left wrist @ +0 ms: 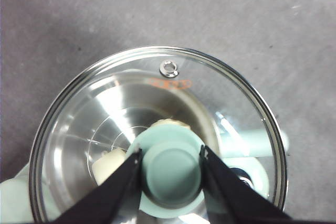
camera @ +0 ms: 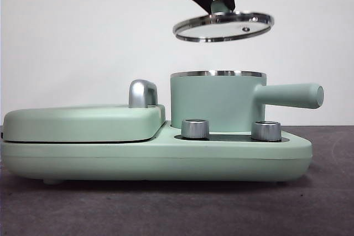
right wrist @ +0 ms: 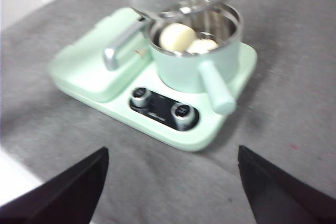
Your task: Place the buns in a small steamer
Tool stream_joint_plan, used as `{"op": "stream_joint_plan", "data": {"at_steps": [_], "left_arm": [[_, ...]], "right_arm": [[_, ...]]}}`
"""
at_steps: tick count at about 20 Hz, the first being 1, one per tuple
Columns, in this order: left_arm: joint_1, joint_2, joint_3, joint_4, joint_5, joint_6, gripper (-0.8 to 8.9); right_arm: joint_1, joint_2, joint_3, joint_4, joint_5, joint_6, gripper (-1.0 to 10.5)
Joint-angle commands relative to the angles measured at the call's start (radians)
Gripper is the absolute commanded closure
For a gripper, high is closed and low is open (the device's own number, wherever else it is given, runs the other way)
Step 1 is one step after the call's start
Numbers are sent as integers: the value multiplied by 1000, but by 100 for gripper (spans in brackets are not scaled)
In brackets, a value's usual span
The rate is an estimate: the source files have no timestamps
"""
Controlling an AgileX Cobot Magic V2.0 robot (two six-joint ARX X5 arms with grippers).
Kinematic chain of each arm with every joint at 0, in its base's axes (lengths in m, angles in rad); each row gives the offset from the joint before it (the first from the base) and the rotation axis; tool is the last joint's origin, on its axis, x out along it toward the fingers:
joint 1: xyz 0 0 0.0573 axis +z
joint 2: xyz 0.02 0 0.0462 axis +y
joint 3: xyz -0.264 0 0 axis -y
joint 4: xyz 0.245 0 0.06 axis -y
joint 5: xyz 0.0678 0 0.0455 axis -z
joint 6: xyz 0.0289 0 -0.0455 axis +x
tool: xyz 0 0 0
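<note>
Left tool (camera: 220, 5) high above the table (camera: 166, 208), black jaws closed on the green knob (left wrist: 172, 169) of the glass lid (camera: 223, 26). Lid held in the air, tilted a little, well clear of the steel rim below, directly over the small steamer (camera: 215, 100). Seen from the left wrist: one jaw pressed to each side of the knob, the steel-rimmed glass spread around it, a small vent hole (left wrist: 168, 68) near the lid's edge.

Steamer upright on the right half of the mint-green cooker base (camera: 155, 156), long handle (camera: 290, 95) pointing right in the front view. Two steel dials (camera: 194, 128) on the near face of the base, just in front of the pot. On the left half, the flat griddle cover (camera: 83, 122) with its chrome handle (camera: 142, 93), shut.

Both buns (right wrist: 177, 36) inside the steamer, down in the steel bowl, side by side and touching or nearly so: the smooth one toward the griddle side, the other (right wrist: 202, 45) beside it, blurred, its surface not readable. Through the glass in the left wrist view, parts of both (left wrist: 108, 163) visible under the lid, directly beneath the left tool and apart from it.

Right tool (right wrist: 170, 182) high and near, well short of the cooker, jaws spread wide, holding nothing.
</note>
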Motion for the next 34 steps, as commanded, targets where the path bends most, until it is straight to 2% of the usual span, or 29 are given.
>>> {"op": "stream_joint_plan", "data": {"at_steps": [1,4,26,30,34], "left_arm": [[-8,50,39,21,6,-4,760],[3,71,39,26,6,-3,795],[22,146,39,27,5,4,796],[22,150,39,19,-13,4,797],[17,150,39,4,-72,0,797]], "right_arm": [[9,-3,8,33,-30,-15,559],[9,-3,8,38,-34,-16,559],[9,-2,8,37,-24,-15,559],[9,-2,8,37,-24,-14,559],[9,-2,8,38,-24,-14,559]]}}
